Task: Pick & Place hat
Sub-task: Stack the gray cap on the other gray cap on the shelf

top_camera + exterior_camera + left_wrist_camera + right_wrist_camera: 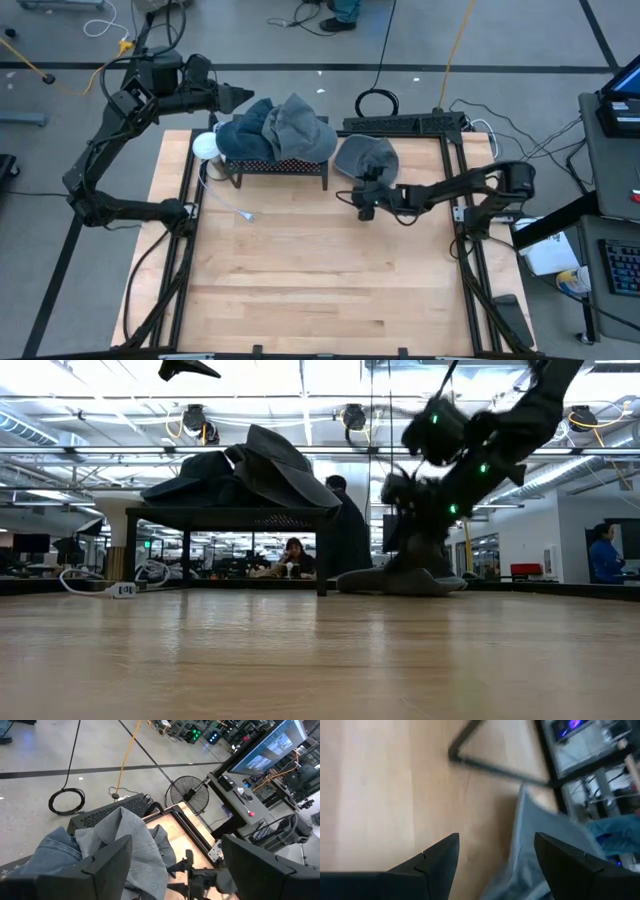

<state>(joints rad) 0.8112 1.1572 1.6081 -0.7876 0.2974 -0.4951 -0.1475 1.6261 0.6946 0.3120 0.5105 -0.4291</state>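
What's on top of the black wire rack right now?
A pile of grey-blue hats covers the black wire rack. How many are in it, or anything buried under them, I can't tell.

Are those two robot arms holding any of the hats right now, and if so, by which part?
Nothing is held. The left end effector hangs open above the grey fabric hats piled on the black rack; the right end effector is open beside the grey hat on the table.

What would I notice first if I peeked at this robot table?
A heap of grey-blue hats piled on a small black rack at the table's far edge. The left gripper hovers open above the pile. One more hat lies on the wood beside the rack, with the open right gripper just next to it.
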